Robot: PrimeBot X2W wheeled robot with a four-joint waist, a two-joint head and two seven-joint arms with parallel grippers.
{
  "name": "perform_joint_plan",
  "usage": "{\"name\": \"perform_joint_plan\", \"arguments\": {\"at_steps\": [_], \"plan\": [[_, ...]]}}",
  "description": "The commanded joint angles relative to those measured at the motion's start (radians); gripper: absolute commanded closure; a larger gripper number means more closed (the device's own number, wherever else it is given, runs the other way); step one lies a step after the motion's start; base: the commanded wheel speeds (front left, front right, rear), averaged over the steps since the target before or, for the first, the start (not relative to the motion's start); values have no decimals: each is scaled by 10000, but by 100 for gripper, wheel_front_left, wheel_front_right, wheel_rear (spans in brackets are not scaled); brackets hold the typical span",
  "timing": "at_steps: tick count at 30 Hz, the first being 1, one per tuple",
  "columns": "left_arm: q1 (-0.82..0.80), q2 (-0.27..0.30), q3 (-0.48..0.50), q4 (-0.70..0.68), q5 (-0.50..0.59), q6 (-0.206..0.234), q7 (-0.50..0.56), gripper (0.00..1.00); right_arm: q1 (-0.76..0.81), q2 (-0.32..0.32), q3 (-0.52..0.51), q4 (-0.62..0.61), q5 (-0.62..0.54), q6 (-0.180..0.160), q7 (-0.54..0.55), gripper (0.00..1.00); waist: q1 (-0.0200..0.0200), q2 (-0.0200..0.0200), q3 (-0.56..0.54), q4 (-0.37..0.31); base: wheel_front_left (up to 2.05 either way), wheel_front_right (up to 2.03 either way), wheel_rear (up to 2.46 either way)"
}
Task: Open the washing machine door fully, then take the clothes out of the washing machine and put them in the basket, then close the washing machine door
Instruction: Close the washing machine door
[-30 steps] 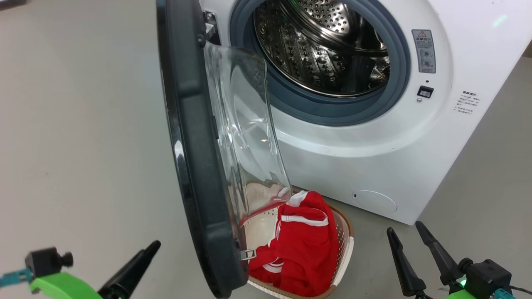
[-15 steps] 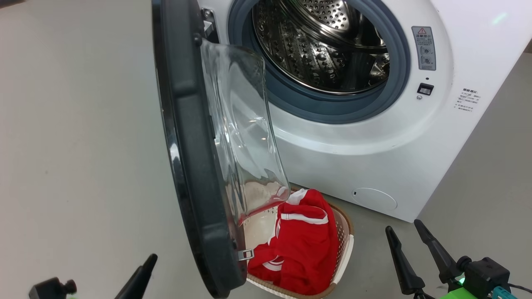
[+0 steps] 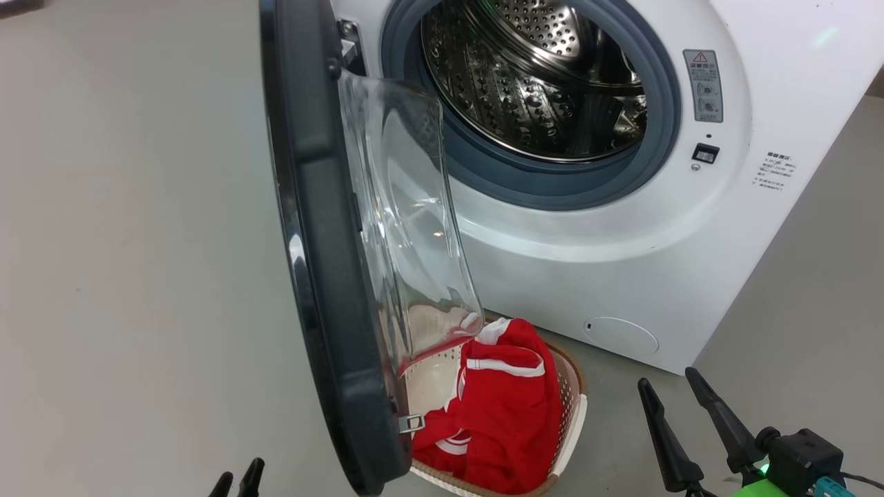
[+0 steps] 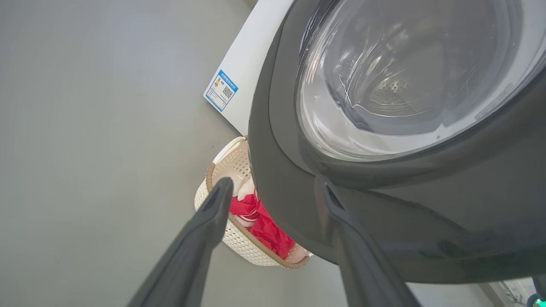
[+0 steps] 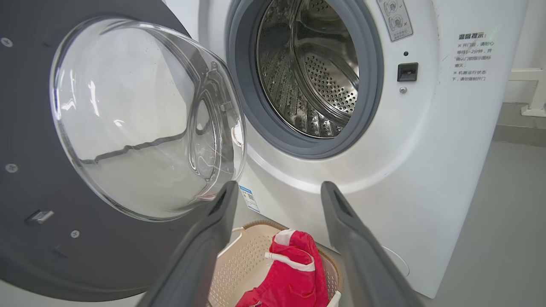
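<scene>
Left jaws apart, low & just left of the washing machine door (image 3: pixel 324 276); right jaws apart, well right of it. Door stands open. Under door's glass: basket (image 3: pixel 574 404) w/ red clothes (image 3: pixel 507 414) inside. Behind door: washing machine (image 3: pixel 621 262).

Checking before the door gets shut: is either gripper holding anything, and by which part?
Nothing is held. The left gripper and right gripper are both open and empty; the clothes lie in the basket.
</scene>
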Motion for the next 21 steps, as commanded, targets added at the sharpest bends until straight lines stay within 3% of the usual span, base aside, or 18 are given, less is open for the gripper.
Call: {"name": "perform_joint_plan", "arguments": {"at_steps": [1,9,11,21], "plan": [[-453,244,326,-44,374,-67,-158,0,-362,-86,248,-220,-27,75,-65,0,0,-1,-25,11,0,0,0],[-159,-935,2415,-171,3357,-67,-195,0,-335,-60,209,-232,-13,75,-65,0,0,-1,-114,63,0,0,0],[62,-1396,3112,-305,4665,-67,-196,0,-342,-47,219,-239,-12,75,-65,0,0,-1,-129,57,0,0,0],[533,-2600,4737,-1216,8591,-67,-198,0,-418,-82,178,-338,-23,75,-65,0,0,-1,-74,23,0,0,0]]}}
